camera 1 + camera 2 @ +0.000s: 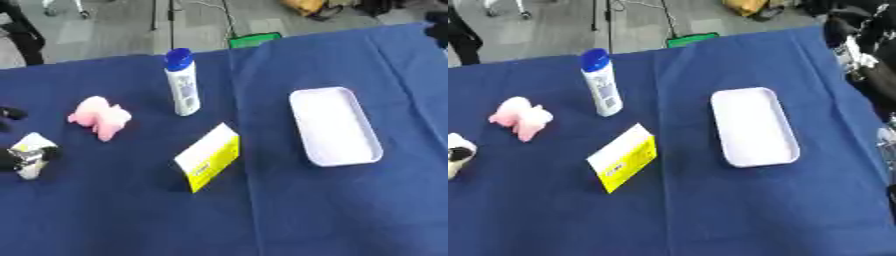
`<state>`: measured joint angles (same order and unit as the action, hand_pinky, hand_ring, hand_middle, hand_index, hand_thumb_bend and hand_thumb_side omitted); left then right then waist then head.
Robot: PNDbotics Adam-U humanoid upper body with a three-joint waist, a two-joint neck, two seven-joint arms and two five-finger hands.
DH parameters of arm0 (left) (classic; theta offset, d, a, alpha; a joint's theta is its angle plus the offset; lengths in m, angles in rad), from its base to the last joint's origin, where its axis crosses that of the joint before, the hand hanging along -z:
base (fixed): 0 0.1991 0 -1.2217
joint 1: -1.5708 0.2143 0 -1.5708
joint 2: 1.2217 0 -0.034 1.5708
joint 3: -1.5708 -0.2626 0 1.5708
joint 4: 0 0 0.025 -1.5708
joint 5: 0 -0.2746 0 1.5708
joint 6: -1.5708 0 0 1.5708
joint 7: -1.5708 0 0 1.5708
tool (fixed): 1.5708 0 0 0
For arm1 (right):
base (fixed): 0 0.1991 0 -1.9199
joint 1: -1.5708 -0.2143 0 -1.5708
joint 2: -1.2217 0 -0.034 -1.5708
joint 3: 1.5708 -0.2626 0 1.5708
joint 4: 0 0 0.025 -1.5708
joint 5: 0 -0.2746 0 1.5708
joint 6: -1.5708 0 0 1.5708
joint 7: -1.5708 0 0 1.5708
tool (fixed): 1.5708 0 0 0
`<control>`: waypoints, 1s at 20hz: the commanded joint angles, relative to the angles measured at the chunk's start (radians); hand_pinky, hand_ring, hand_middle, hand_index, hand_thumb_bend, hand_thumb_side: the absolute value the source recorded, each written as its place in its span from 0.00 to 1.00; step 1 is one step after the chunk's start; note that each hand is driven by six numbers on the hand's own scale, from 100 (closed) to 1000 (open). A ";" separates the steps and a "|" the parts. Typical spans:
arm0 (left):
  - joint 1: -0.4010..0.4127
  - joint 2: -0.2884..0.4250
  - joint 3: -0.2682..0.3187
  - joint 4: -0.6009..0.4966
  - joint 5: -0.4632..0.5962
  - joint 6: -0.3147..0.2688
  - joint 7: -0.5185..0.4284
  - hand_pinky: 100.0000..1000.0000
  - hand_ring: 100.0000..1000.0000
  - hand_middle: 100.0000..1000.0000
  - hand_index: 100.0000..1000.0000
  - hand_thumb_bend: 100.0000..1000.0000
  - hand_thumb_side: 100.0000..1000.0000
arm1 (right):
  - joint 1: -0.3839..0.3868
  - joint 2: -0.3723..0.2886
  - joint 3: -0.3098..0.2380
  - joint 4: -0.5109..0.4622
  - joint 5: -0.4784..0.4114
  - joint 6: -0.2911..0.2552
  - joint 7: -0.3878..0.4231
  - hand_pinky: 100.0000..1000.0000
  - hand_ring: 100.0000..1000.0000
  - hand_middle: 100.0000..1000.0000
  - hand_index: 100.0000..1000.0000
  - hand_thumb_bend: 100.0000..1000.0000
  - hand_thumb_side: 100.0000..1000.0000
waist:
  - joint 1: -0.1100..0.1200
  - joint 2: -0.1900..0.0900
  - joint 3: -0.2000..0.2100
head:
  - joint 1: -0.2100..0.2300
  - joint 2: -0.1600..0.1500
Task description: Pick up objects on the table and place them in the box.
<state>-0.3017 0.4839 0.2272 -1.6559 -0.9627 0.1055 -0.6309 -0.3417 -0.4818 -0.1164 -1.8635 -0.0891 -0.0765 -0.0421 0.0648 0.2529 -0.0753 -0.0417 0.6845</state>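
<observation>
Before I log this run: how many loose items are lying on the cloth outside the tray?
4. A white bottle with blue cap stands at the far middle, a pink soft item lies to its left, a yellow-and-white carton sits centre, and a white object is at the left edge, partly hidden by the left hand.

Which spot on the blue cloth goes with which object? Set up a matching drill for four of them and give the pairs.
Things:
1. bottle
2. pink toy
3. yellow-and-white carton
4. white tray

Places:
A. right of the carton, lying flat
B. nearest the front edge, mid-table
C. farthest back, standing upright
D. left of the bottle

Pairs: 1-C, 2-D, 3-B, 4-A
</observation>
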 commanded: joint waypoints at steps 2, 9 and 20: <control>0.000 0.022 0.047 -0.027 -0.141 0.074 0.003 0.69 0.75 0.80 0.87 0.89 0.57 | -0.006 -0.024 -0.007 -0.009 0.005 -0.002 0.000 0.82 0.82 0.85 0.83 0.38 0.42 | 0.001 -0.035 0.001 | -0.009 -0.010; 0.020 0.005 0.051 -0.006 -0.195 0.151 0.075 0.69 0.75 0.79 0.86 0.87 0.55 | -0.006 -0.022 -0.008 -0.009 0.003 -0.002 0.000 0.82 0.82 0.85 0.83 0.38 0.42 | 0.002 -0.036 0.003 | -0.016 -0.012; -0.045 -0.004 0.044 0.173 -0.134 0.164 0.141 0.68 0.74 0.79 0.85 0.86 0.54 | -0.010 -0.018 -0.008 -0.009 0.001 -0.003 0.001 0.82 0.81 0.85 0.83 0.38 0.42 | -0.005 -0.031 -0.008 | -0.017 -0.015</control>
<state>-0.3309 0.4556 0.2675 -1.4890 -1.1011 0.2653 -0.5068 -0.3419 -0.4816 -0.1167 -1.8634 -0.0891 -0.0767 -0.0423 0.0645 0.2529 -0.0826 -0.0577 0.6798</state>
